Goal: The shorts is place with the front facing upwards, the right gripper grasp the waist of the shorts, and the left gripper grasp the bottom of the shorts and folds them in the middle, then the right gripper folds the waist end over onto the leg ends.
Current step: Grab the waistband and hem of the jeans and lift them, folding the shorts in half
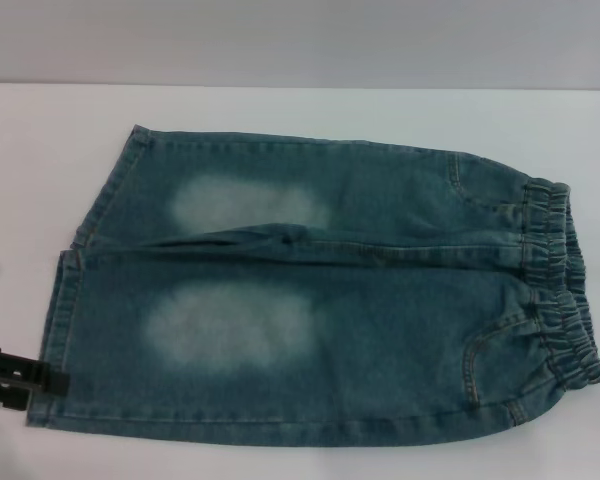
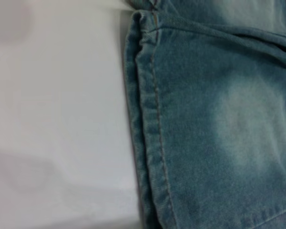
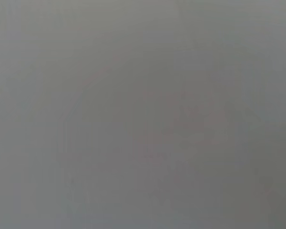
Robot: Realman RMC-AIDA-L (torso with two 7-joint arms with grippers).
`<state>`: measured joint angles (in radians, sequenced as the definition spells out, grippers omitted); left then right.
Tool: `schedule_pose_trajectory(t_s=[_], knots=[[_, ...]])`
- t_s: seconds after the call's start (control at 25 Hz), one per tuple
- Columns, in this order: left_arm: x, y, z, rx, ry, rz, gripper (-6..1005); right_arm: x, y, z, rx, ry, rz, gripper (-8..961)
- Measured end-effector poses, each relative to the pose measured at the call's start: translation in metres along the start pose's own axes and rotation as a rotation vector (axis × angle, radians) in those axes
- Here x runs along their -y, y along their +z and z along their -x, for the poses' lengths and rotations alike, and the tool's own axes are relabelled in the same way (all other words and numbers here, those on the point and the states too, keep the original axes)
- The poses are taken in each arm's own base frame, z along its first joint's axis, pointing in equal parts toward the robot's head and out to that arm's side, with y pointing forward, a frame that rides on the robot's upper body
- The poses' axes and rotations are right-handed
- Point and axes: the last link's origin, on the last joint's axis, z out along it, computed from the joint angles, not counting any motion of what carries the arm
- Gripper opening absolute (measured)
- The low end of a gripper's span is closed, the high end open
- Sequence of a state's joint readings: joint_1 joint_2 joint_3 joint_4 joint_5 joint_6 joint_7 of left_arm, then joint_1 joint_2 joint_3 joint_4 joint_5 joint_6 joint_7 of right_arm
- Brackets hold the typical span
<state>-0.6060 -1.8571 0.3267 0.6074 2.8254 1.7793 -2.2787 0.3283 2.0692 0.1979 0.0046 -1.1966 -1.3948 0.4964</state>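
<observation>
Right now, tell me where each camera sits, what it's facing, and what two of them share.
Head view: high, looking down at the shorts flat on the white table; the left gripper shows by the leg hem.
Left wrist view: close above that hem; no fingers visible.
Right wrist view: blank grey, nothing identifiable.
Head and left wrist share the hem and a faded patch.

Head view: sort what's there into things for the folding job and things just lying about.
For the job:
- shorts, flat, front up
- waist, toward the robot's right
- leg ends, toward its left
- left gripper, at the near leg's hem; right gripper out of view

Lying about:
- nothing; only the white table under the shorts
</observation>
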Motion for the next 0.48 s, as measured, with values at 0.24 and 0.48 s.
schedule_pose_trajectory(t_s=[0.24,0.48], knots=[[0.0003,-0.0007,0.0013,0.005,-0.007,0.002,830,0.0001,-0.0002,-0.0007,-0.004,-0.004,-0.002,755],[0.0001,0.0020,0.0026,0.027,0.000,-0.008,830,0.0007,-0.0012,-0.0009,-0.005,-0.002,-0.004,755]])
